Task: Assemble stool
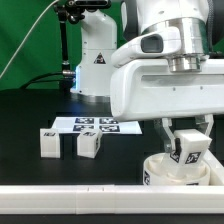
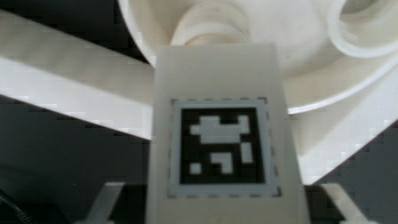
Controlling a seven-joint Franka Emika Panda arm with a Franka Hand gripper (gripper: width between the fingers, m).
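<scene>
Nearest us: white blocky tagged plastic leg, which we note clamped upright in gripper, over thick round white seat.

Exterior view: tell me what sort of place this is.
Probably a robotics lab bench: a white robot arm works over a black table, the marker board lies flat on it, a tagged stool leg sits in the arm's jaws, and a green curtain hangs behind.

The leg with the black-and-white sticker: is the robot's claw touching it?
Touching. In the wrist view, the gripper has one of its fingers on either side of the leg, and the jaws have stopped on it.
</scene>
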